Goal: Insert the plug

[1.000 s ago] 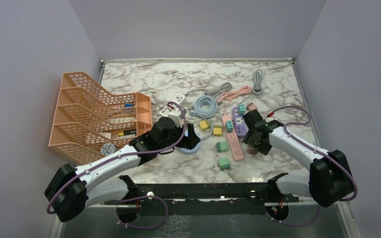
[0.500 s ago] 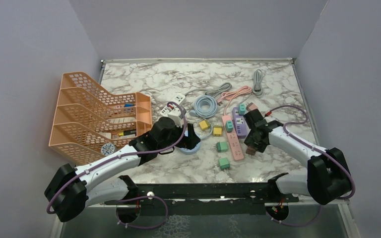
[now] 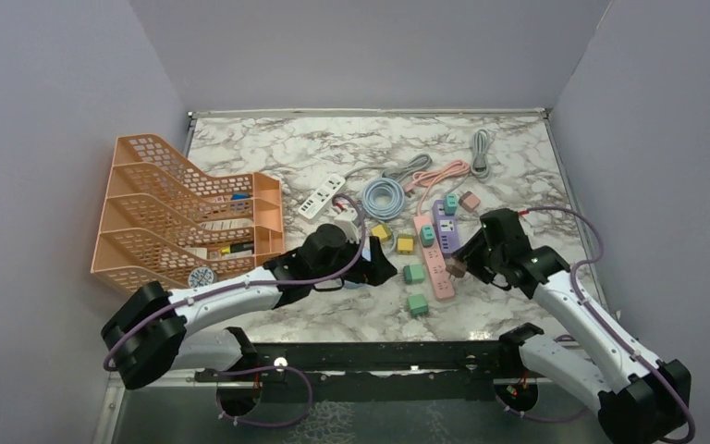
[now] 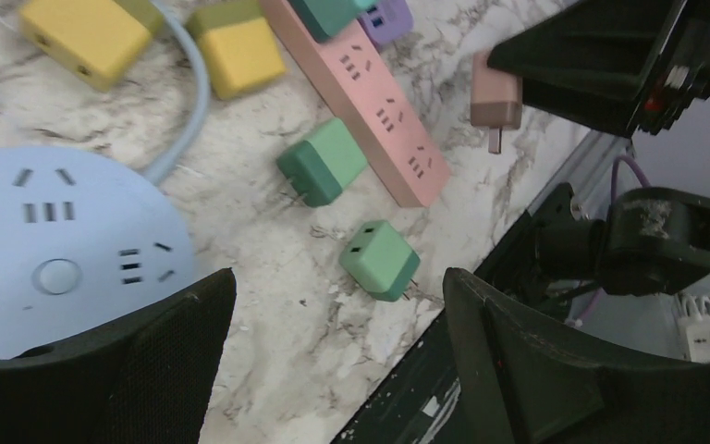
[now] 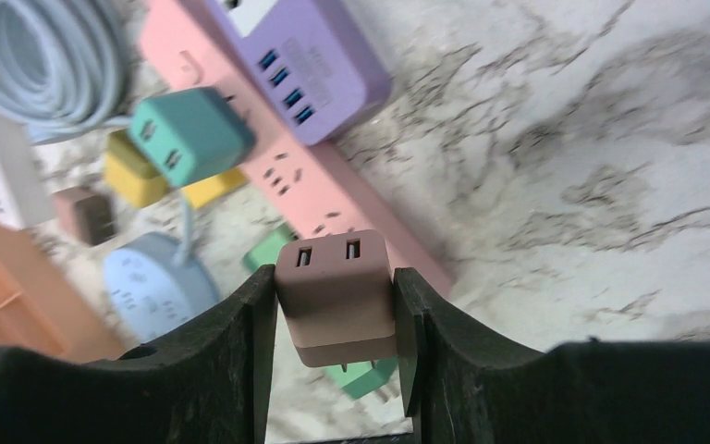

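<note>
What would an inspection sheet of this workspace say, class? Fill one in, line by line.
Surface: marble table, crowded.
Job's things: brown plug gripped, close to pink power strip.
Clutter: purple strip, green adapters, yellow adapters, orange rack.
Claws: right claw shut on brown plug; left claw open, empty.
Cables: blue coil, pink bundle, grey bundle.
Surroundings: plain lavender walls.

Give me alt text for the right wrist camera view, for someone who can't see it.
The right tool grips a brown USB plug between its black fingers, above a marble table. Beyond it lie a pink power strip carrying a teal plug, and a purple strip.
</note>
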Robot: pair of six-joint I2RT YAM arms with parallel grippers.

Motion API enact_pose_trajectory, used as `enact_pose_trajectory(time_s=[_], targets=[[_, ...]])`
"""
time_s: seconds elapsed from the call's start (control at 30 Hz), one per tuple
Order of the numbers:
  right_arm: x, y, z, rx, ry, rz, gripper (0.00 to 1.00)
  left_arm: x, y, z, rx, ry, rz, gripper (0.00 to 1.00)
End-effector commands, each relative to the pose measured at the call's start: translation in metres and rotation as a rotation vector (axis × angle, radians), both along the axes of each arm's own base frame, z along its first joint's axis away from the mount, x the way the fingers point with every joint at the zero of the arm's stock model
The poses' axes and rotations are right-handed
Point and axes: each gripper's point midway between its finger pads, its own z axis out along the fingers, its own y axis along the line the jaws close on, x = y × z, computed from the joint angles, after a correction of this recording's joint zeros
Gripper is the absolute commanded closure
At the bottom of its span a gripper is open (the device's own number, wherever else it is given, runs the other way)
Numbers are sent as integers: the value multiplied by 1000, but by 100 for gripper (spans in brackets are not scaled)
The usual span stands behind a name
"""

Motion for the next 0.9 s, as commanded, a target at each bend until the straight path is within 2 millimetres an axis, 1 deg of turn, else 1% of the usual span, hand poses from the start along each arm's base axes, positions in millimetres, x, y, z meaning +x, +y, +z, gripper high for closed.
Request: enact_pose_trajectory(time_s=[0.0,0.07,0.17,0.27,0.37,0.53,0.63,0.73,0.8,0.87], targets=[[1,29,41,228,-54,-24,66,-11,-50,34,-119,-40,-70,15],[0,35,56,293,-78,-34,66,-14,-67,40,-130,-61,-87,15],[-4,39,70,361,-93,-51,66,-14,-88,48,-165,-67,-93,15],[-7,43,80,415,-106,-61,66,-6,-99,55,-209,-78,-53,16],[-8,48,86,448,-110,-47,66,0,-109,64,-244,-105,-47,18],[-7,54,94,462,-114,-10,66,3,-126,63,-252,-93,-64,25],[-6,57,97,471,-125,8,66,4,-135,64,-258,-91,-62,36],[-4,59,98,477,-132,22,65,7,-139,64,-259,-89,-40,51],[-2,60,99,468,-143,42,64,9,-138,62,-255,-89,-22,64],[0,59,100,445,-158,57,59,11,-135,63,-252,-99,-7,76]])
